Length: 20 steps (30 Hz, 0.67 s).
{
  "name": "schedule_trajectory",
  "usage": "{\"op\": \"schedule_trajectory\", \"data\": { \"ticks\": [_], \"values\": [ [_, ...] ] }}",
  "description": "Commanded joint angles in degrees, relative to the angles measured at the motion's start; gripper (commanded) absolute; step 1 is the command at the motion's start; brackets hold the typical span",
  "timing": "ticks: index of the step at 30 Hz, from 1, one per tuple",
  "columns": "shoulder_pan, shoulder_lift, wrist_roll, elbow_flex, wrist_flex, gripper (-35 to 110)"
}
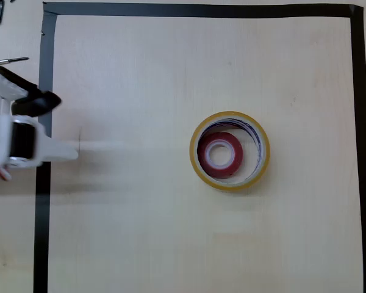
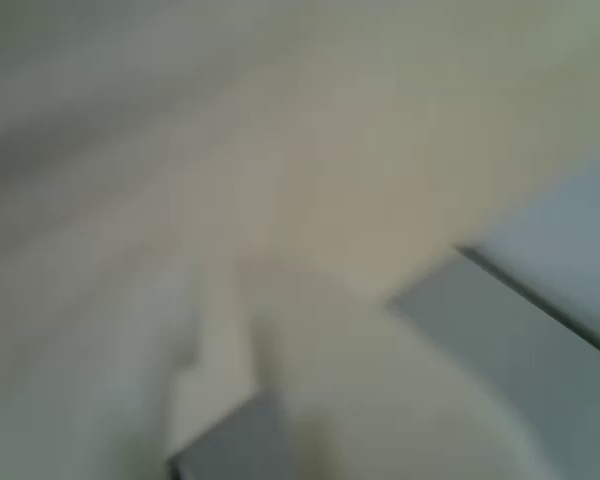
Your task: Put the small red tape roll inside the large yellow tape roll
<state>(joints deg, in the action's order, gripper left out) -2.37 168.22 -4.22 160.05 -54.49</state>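
— Blurred pale shapes sit closest to the wrist camera, too smeared to name. Where does the hand [image 1: 64, 125] stand?

— At the left edge of the overhead view, over the black tape border [image 1: 44, 201] of the bench [image 1: 140, 232]. It carries nothing. How far open it is I cannot tell.

— And the large yellow tape roll [image 1: 230, 116]?

— Flat on the bench, well apart from the hand, off toward where the fingers point. The small red tape roll [image 1: 220, 168] lies inside its hole, nearer the wall closest to the hand.

— So what could still go wrong?

— Little, I judge; the placing looks done. The risk is a needless reach back: a finger clipping the thin yellow wall could shove the ring and tip or spill the red one. The blurred wrist picture would give poor guidance for that.
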Motion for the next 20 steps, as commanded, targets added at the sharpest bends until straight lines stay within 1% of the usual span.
{"op": "schedule_trajectory", "data": {
  "ticks": [1, 4, 10, 14, 20],
  "values": [
    [-1.67, 22.5, 1.05, 7.21, -1.14, 0],
    [-2.02, 22.76, 3.52, 9.4, -2.37, 0],
    [0.53, 22.76, 3.52, 15.38, -3.43, 0],
    [0.7, 22.76, 3.43, 15.29, -5.36, 0],
    [0.62, 22.76, 3.78, 15.29, -5.45, 1]
  ]
}}
